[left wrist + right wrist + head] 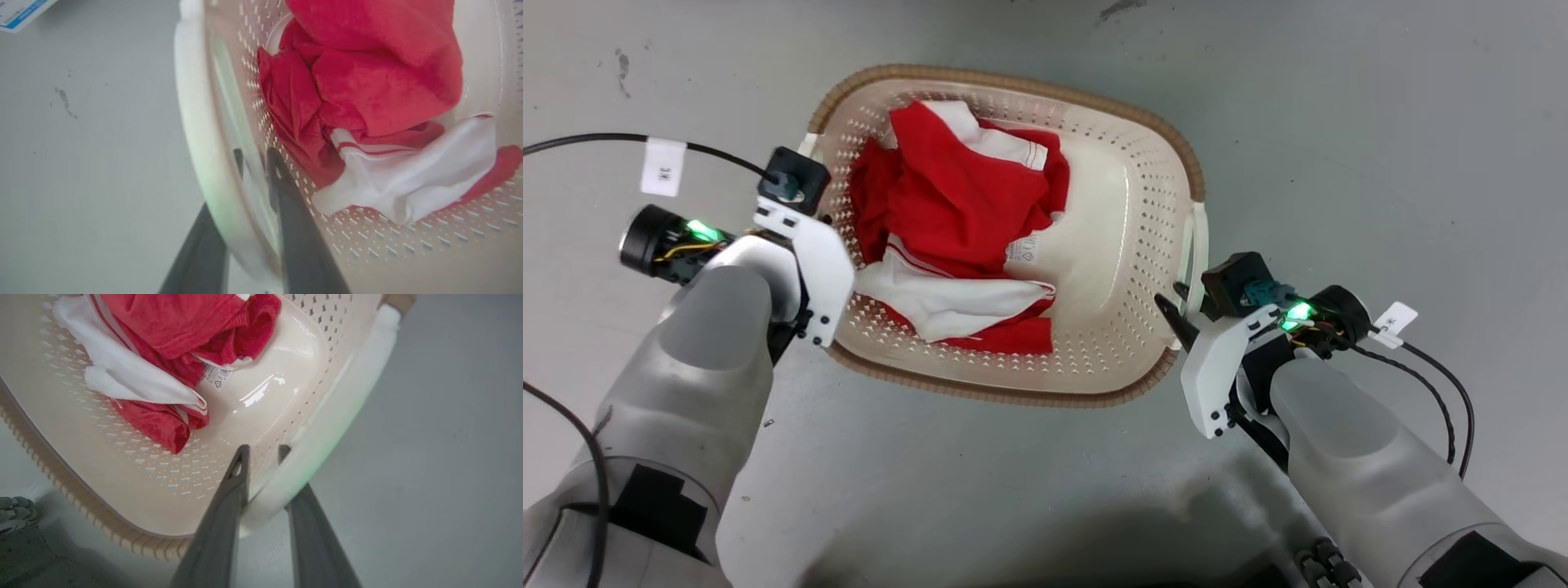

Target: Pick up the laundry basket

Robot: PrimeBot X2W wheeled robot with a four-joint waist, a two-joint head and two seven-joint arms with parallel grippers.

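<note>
The laundry basket (1013, 82) is cream-white and perforated, with a brown woven-look rim, and sits on the grey floor between my arms. It holds crumpled red and white clothes (956, 212). My left gripper (255, 153) is shut on the white loop handle (192, 122) on the basket's left side, one finger outside the loop and one inside against the wall. My right gripper (1172, 296) is shut on the opposite white handle (1199, 237). In the right wrist view that handle (347, 404) runs between the two dark fingers (229, 506). Whether the basket touches the floor, I cannot tell.
Bare grey floor (1380, 122) surrounds the basket, with a few dark scuffs. A black cable with a white tag (662, 167) runs off to the left of my left wrist. Another cable (1445, 384) loops by my right wrist. A dark shadow lies at the bottom edge.
</note>
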